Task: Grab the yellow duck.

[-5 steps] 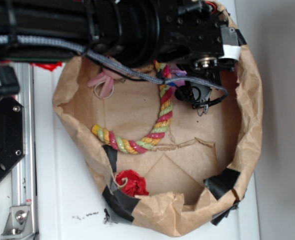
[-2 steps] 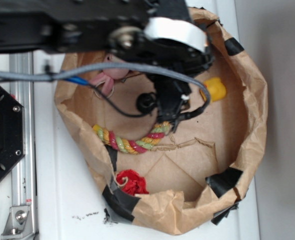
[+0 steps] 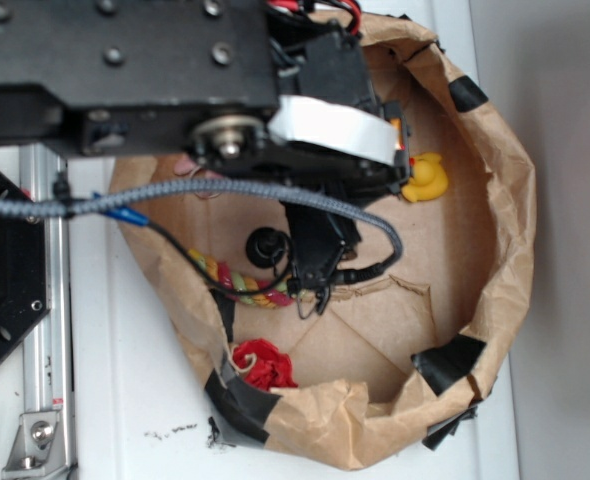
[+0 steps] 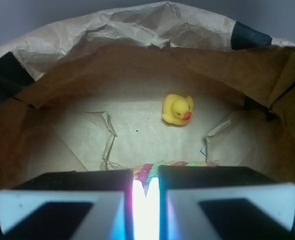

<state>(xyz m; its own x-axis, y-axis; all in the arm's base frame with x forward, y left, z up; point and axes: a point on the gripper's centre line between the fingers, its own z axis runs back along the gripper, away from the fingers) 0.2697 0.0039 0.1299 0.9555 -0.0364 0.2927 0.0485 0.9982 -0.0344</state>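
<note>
Reaching for the yellow duck (image 4: 177, 109) is the step in hand, and nothing has been grabbed yet. In the wrist view the gripper (image 4: 146, 192) has its two pads nearly together, only a thin bright slit between them, and nothing is held; it hangs above the twisted rope (image 4: 175, 164). The duck sits upright on the floor of the brown paper bag (image 4: 137, 30), near the far wall and a little right of the gripper's line, well apart from the pads.

Going left to right in the exterior view: a metal rail (image 3: 47, 330) runs along the left edge of the bench, then comes the bag's left wall with black tape, a red crumpled thing (image 3: 262, 365) at its lower left rim, the rope (image 3: 237, 282) partly under the arm, and the duck (image 3: 426, 178) by the upper right wall, just beside the arm's wrist.

My judgement: the pads must spread wide, travel forward and slightly right past the rope, then drop around the duck's rounded body.

Counted: one duck, one rope, one bag, one red thing, one gripper.
</note>
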